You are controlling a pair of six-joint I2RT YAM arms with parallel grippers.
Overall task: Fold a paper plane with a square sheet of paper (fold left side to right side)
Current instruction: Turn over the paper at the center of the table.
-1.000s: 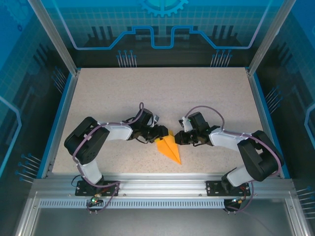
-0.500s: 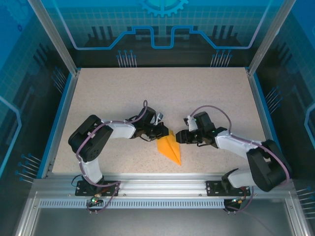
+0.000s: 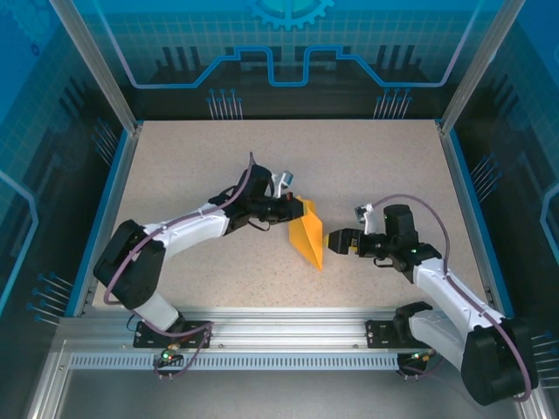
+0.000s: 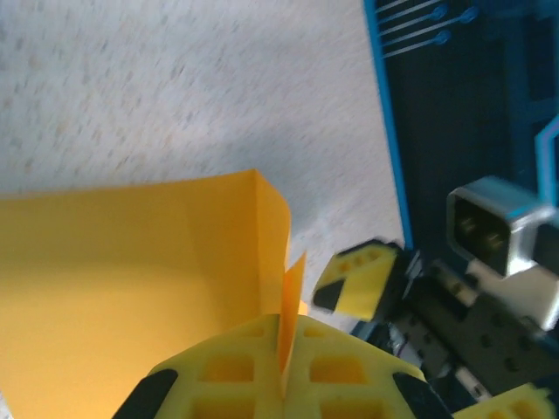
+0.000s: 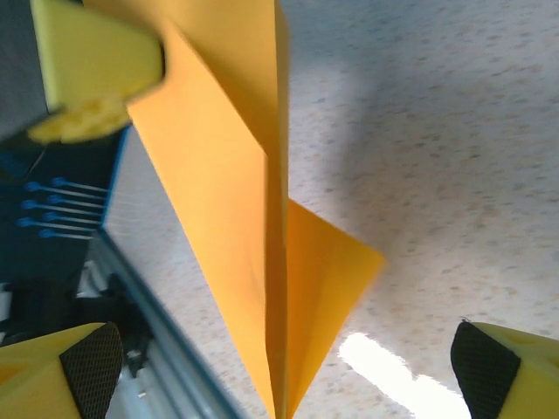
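While the left claw (image 3: 293, 209) pinches the wide rear end of the paper plane (image 3: 307, 236), holding it on edge over the mid-desk (image 3: 218, 157), the right claw (image 3: 335, 240) stands wide and empty just to its right. The plane's long axis runs from that grip toward the near edge, nose nearest.

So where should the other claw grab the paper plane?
Probably the thin middle fold near the pointed end of the paper plane, coming in from the right, where the open right gripper faces it. The left gripper is pinching the wide end, so that part is taken.
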